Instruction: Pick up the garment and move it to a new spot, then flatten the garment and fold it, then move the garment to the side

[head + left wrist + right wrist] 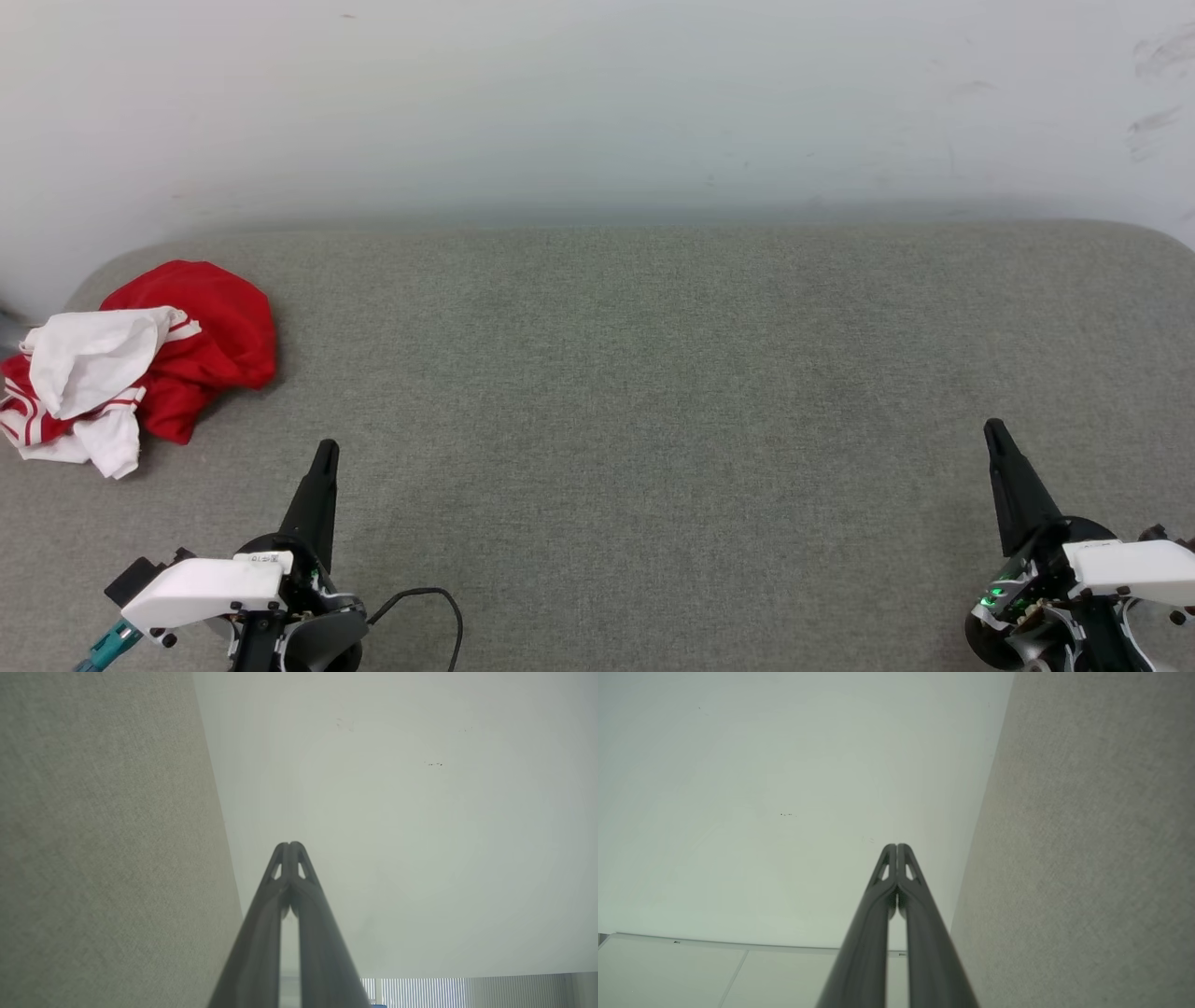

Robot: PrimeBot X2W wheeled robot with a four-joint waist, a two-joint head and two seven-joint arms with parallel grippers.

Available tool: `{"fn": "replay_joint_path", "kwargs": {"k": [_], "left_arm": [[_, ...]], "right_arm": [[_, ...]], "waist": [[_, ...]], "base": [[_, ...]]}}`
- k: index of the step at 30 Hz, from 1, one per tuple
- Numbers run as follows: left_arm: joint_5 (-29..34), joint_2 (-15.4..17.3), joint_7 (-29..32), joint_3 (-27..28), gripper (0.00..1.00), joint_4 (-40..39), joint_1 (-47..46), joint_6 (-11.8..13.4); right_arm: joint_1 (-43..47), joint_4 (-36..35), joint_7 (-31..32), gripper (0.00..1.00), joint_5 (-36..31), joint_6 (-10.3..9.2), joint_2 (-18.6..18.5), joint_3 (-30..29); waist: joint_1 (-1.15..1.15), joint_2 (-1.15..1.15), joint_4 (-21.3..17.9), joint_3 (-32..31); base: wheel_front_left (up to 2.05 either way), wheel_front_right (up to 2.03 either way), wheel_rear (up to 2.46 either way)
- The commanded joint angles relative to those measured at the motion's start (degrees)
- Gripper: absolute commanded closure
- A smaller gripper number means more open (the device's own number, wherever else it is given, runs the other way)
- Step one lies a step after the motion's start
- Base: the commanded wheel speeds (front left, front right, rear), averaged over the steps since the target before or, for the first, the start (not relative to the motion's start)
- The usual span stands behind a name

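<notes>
Head view crops the bunched garment at its left edge; left tool and right tool both pinched together.

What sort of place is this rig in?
Probably a robot test lab, not a home: grey fabric-covered worktop against a bare scuffed white wall, one crumpled garment staged at its left edge.

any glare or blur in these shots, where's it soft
Head view: soft even light, no glare, a faint shadow beside the garment. Left wrist view: the left gripper blurs toward the lens. Right wrist view: the right gripper likewise soft low down.
</notes>
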Motion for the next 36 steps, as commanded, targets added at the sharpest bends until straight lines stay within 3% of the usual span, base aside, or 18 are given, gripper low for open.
{"fn": "replay_joint_path", "kwargs": {"k": [1, 20, 21, 29, 36], "left_arm": [[-0.1, 0.0, 0.1, 0.1, 1.0, -0.1, -0.4, -0.1], [-0.1, 0.0, 0.1, 0.1, 1.0, -0.1, -0.4, -0.1], [0.0, 0.0, 0.0, 0.0, 0.0, 0.0, 0.0, 0.0], [0.7, -0.1, -1.5, -0.7, 0.0, -0.1, 1.4, 0.0], [5.2, -0.1, -3.2, -0.1, 0.0, -1.2, 1.5, 0.0]], "right_arm": [[-0.7, 0.1, 0.1, 1.0, -0.3, -0.02, 0.2, 0.0], [-0.7, 0.1, 0.1, 1.0, -0.3, -0.02, 0.2, 0.0], [0.0, 0.0, 0.0, 0.0, 0.0, 0.0, 0.0, 0.0], [1.6, 0.9, -1.5, 0.0, -1.8, 0.0, 0.0, 0.1], [1.8, -0.6, -3.2, 0.0, -7.3, 0.0, 0.0, -0.3]], "waist": [[0.0, 0.0, 0.0, 0.0], [0.0, 0.0, 0.0, 0.0], [0.0, 0.0, 0.0, 0.0], [0.0, 0.0, 0.0, 0.1], [0.0, 0.0, 0.0, 0.1]], "base": [[0.0, 0.0, 0.0], [0.0, 0.0, 0.0], [0.0, 0.0, 0.0], [0.0, 0.0, 0.0], [0.0, 0.0, 0.0]]}}
